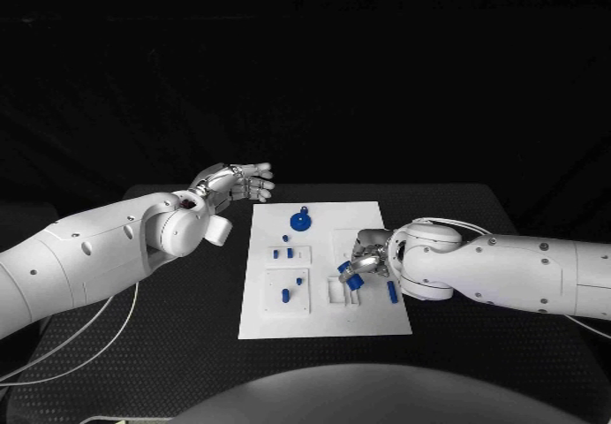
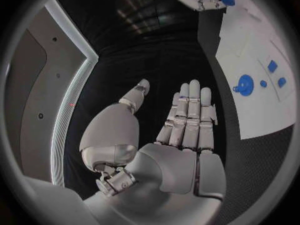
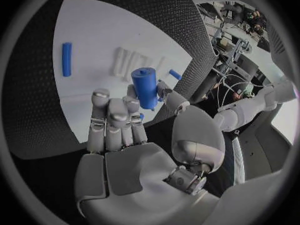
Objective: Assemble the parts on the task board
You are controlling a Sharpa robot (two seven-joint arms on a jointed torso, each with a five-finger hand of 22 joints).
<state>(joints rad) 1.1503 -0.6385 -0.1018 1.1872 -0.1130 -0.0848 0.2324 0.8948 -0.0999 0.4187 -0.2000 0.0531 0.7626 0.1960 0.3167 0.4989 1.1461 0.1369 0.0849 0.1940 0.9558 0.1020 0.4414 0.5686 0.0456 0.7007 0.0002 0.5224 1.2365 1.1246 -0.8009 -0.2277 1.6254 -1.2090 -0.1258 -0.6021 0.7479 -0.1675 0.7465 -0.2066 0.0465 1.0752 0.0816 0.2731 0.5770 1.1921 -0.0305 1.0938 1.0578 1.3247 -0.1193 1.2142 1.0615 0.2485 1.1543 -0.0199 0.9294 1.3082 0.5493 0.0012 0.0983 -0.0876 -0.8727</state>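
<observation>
The white task board (image 1: 325, 305) lies in the middle of the black table. My right hand (image 1: 368, 259) hovers over its right side and pinches a blue cylinder (image 1: 353, 281), which the right wrist view shows upright between thumb and fingers (image 3: 146, 87). A blue rod (image 1: 392, 292) lies flat on the board just right of that hand. A round blue part (image 1: 299, 221) sits near the far edge, and small blue pieces (image 1: 282, 254) stand in the left blocks. My left hand (image 1: 237, 184) is off the board's far left corner, its fingers (image 2: 187, 120) straight and holding nothing.
White slotted blocks (image 3: 128, 62) stand on the board beside the blue rod (image 3: 66, 59). Black table (image 1: 178, 309) surrounds the board on all sides. Cables (image 1: 77, 340) hang under my left arm near the table's left edge.
</observation>
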